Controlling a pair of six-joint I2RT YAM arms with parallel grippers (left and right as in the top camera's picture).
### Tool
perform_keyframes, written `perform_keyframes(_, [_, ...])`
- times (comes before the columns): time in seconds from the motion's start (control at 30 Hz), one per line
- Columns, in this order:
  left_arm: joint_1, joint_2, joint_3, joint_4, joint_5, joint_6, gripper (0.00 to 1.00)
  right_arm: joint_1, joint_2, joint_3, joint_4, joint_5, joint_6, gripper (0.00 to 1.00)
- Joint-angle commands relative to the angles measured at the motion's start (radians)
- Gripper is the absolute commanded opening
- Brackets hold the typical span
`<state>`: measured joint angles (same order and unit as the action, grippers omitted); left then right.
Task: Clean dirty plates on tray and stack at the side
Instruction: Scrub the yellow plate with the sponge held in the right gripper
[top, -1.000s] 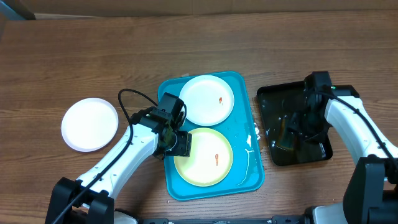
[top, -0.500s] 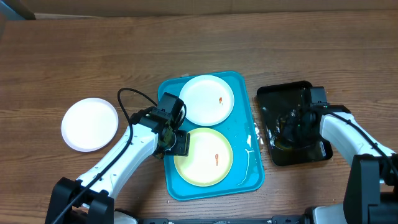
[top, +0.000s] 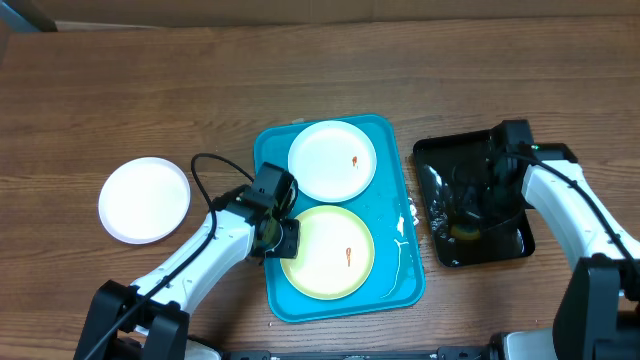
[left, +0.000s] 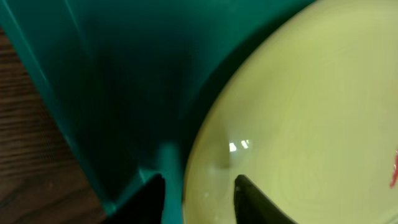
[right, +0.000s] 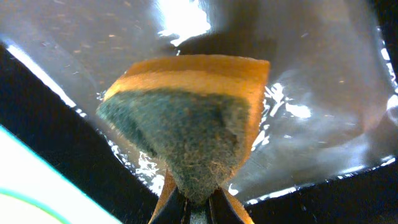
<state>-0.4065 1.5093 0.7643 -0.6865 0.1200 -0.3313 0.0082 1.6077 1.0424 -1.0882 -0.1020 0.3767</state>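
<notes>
While straddling the left rim of the pale yellow plate (top: 327, 250), holding the left gripper (left: 199, 202) spread: one fingertip over the floor of the blue tray (top: 395, 275), the other over the plate's surface, nothing clamped. Lying flat on the table (top: 120, 90), the tray's long axis running far to near, the near end slanting slightly right. Sitting in the near half, the pale yellow plate, its red-orange smear (top: 347, 254) stretching along that same axis. Sitting in the far half, just beside it, a white plate (top: 332, 160), smeared right of centre. Resting on the table well left of the tray, a second white plate (top: 145, 199). Pinching a sponge (right: 186, 118) tightly in the right gripper (right: 196, 202), green scouring face toward the wrist camera, orange layer behind, hanging over the wet black tray (top: 515, 245) right of the blue tray.
</notes>
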Motion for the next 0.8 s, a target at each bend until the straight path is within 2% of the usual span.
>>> perform_keyframes(0.0, [-0.009, 0.007, -0.067, 0.06, 0.011, -0.01, 0.16, 0.005, -0.077, 0.027, -0.014, -0.064, -0.084, 0.04])
perform_keyframes(0.03, [-0.009, 0.007, -0.079, 0.076, 0.011, -0.01, 0.07, 0.006, -0.094, 0.027, -0.018, -0.096, -0.106, 0.04])
perform_keyframes(0.07, [-0.009, 0.007, -0.089, 0.087, 0.011, -0.014, 0.04, 0.01, -0.112, 0.027, -0.022, -0.134, -0.129, 0.04])
perform_keyframes(0.17, [-0.009, 0.007, -0.096, 0.109, 0.011, -0.042, 0.04, 0.043, -0.169, 0.027, -0.03, -0.24, -0.171, 0.04])
perform_keyframes(0.37, [-0.009, 0.007, -0.094, 0.122, 0.04, -0.168, 0.04, 0.202, -0.216, 0.024, -0.025, -0.313, -0.128, 0.04])
perform_keyframes(0.47, [-0.009, 0.007, -0.094, 0.122, 0.085, -0.172, 0.04, 0.309, -0.207, 0.005, 0.021, -0.31, -0.041, 0.04])
perform_keyframes(0.77, [-0.009, 0.007, -0.094, 0.114, 0.087, -0.179, 0.04, 0.63, -0.121, -0.084, 0.279, -0.153, 0.435, 0.04])
